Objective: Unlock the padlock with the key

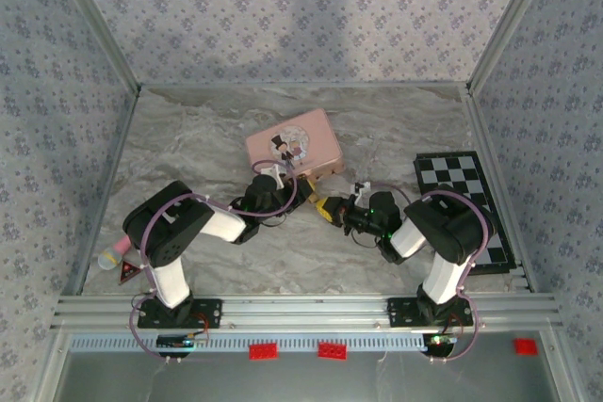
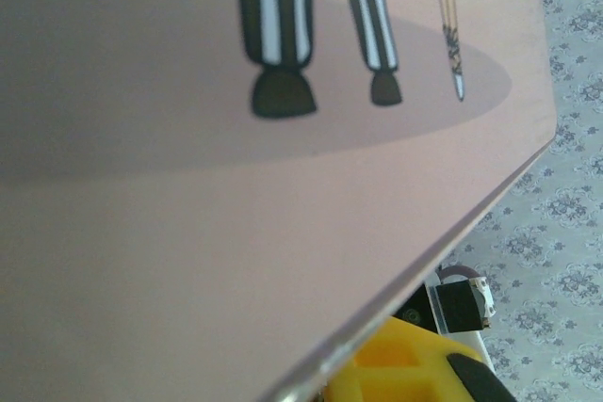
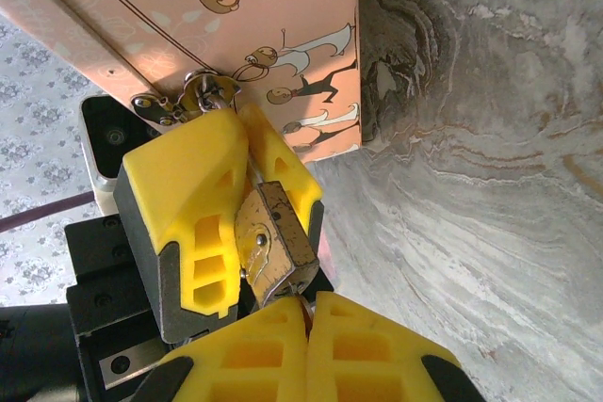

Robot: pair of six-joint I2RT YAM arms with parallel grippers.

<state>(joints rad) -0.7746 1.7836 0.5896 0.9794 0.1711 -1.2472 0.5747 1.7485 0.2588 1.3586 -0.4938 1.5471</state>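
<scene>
The brass padlock [image 3: 273,242] hangs from the hasp [image 3: 203,96] on the edge of the pink box [image 3: 188,16], just above the marble table. My left gripper [image 3: 243,138] is shut on the padlock, one yellow finger on each side of its body. My right gripper [image 3: 309,300] is shut on the key [image 3: 304,298], a thin dark sliver between its pads, with the tip at the padlock's underside. From above, both grippers [image 1: 306,193] [image 1: 332,214] meet at the front corner of the pink box [image 1: 294,143]. The pink box lid [image 2: 236,233] lies close under the left wrist camera.
A black-and-white checkered mat [image 1: 466,204] lies at the right. A pink tube [image 1: 113,253] and a red triangle [image 1: 127,275] lie by the left wall. Patterned walls close in the table at the left, back and right.
</scene>
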